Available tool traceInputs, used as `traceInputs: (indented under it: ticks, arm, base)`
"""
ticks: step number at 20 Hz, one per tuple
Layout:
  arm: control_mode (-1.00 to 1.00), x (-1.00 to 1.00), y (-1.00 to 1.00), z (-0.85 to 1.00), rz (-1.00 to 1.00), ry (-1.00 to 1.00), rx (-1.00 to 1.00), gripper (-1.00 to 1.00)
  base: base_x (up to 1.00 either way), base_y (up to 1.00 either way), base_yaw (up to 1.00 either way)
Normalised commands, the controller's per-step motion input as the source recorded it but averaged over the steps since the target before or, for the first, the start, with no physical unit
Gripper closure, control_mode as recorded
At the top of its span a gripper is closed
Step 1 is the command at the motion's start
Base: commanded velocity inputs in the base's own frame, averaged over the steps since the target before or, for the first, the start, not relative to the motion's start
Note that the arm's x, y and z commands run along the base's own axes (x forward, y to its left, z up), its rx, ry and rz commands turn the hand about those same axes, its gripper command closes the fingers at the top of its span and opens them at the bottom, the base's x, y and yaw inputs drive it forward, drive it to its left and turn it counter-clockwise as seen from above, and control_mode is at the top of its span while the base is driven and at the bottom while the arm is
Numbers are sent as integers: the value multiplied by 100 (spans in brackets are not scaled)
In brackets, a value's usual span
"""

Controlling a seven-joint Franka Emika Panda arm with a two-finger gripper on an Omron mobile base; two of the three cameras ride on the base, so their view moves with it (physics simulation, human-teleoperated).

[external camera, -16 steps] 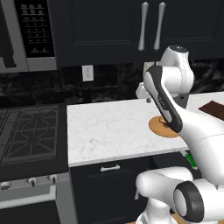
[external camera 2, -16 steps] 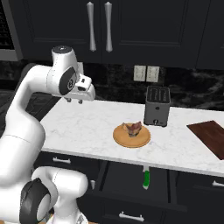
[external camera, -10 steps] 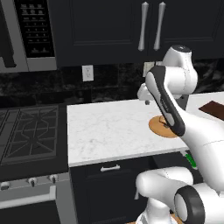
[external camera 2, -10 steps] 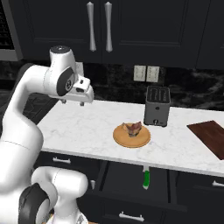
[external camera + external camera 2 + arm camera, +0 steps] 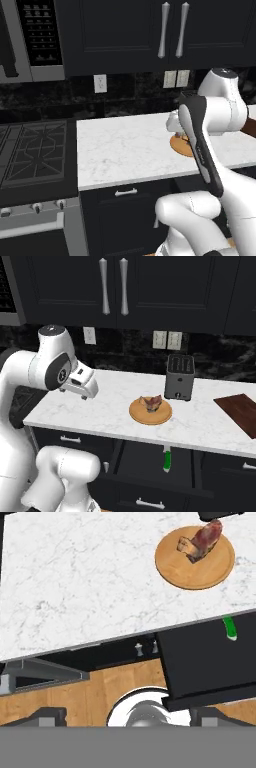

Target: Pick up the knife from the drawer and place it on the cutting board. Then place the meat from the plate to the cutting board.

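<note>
Left base view: my arm hangs above the white marble counter [image 5: 125, 150]. Right base view: the green-handled knife [image 5: 167, 460] lies in the open black drawer [image 5: 150, 463]; I'm on the first step, the pick. Hand view: jaws wide, empty; next I descend toward the knife.

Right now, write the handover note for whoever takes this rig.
Gripper: open, holding nothing, raised over the left of the counter.
Knife: in the open drawer, green handle showing under the counter edge.
Meat: on the plate, in front of the toaster.
Cutting board: bare, far right.
Done: drawer open.
Left: knife to board, then meat to board.
</note>
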Motion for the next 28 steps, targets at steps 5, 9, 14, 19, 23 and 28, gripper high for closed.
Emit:
traceInputs:
  ticks: [5, 9, 14, 19, 23, 28]
  arm:
    - [-100, -50, 0, -37, -12, 0, -7, -100]
    - [100, -17, 0, -23, -4, 0, -7, -100]
    - [100, 0, 0, 0, 0, 0, 0, -100]
    - [100, 0, 0, 0, 0, 0, 0, -100]
    - [100, 0, 0, 0, 0, 0, 0, -100]
    - [100, 0, 0, 0, 0, 0, 0, -100]
  base:
    - [0, 0, 0]
    - [-2, 6, -8]
    - [8, 73, -48]
    - [4, 50, -63]
    - [3, 11, -64]
    - [0, 74, -59]
